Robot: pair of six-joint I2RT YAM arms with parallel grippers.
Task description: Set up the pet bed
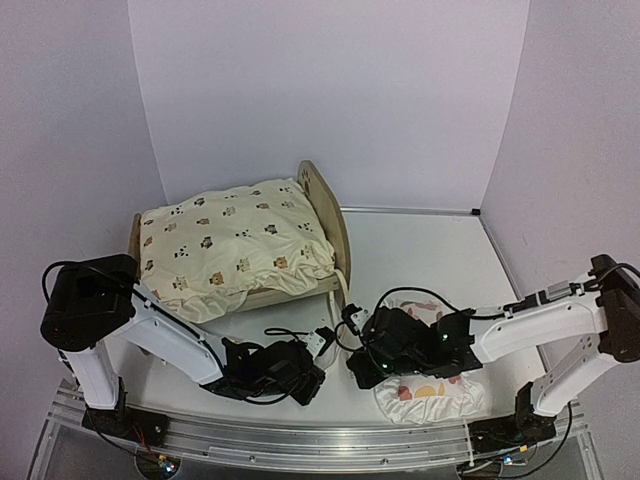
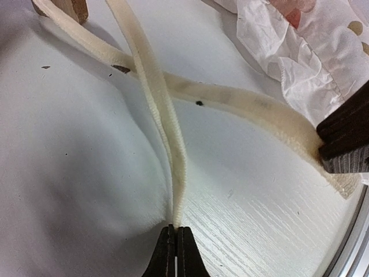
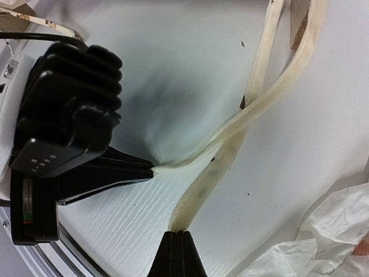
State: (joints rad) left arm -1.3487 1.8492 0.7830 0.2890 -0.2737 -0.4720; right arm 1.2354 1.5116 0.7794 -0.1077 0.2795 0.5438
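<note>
Bed [image 1: 312,178] well behind left tool [image 2: 174,229]

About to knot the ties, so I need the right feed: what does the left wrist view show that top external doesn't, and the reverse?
Only left wrist: two cream straps crossing on the table, the left hand shut on the end of the narrow strap, and the right hand pinching the end of the wide strap. Only top external: the whole pet bed, back left, with the animal-print cushion lying on it. Both: the ruffled pillow by the right hand.
</note>
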